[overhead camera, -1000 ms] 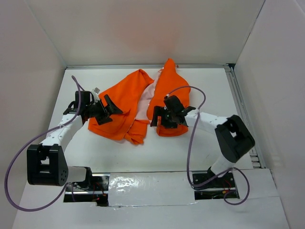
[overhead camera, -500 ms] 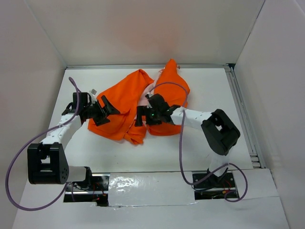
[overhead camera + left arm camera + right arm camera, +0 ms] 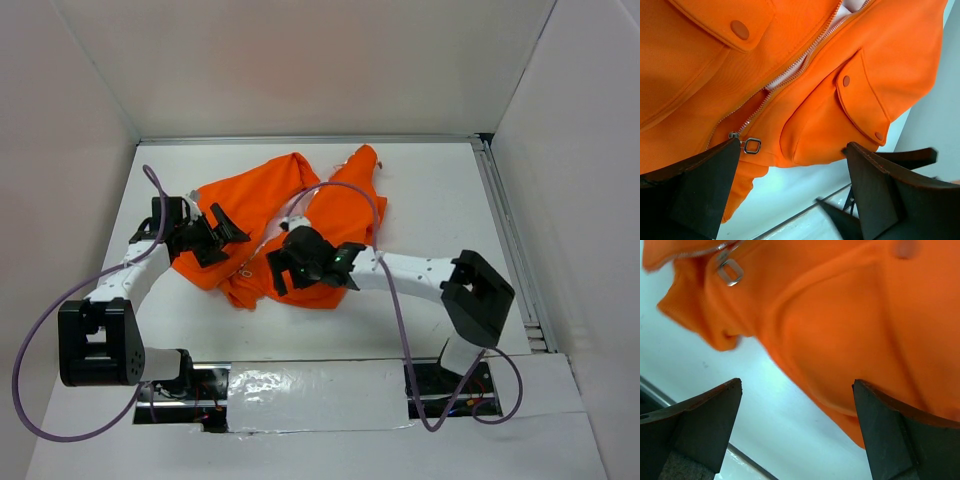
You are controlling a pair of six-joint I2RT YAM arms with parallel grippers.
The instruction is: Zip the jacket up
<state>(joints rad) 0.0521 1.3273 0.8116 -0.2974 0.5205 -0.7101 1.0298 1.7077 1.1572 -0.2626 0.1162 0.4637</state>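
Moved: right end effector (image 3: pixel 796 390) has swung left across the jacket (image 3: pixel 265 200), drawing that half leftward.
Jacket: crumpled mid-counter (image 3: pixel 430 200), zip (image 3: pixel 790 67) undone.
Left end effector (image 3: pixel 794 146): released, above the zip pull (image 3: pixel 752 145).
Right end effector: released, fingers spread over fabric.

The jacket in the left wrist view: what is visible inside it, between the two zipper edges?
A strip of pale lining shows between the zipper teeth. The rest of the inside of the jacket is covered by its orange fabric.

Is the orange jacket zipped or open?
Open. The bright orange fabric jacket shows pale lining between its parted zipper teeth, metal slider near the hem.
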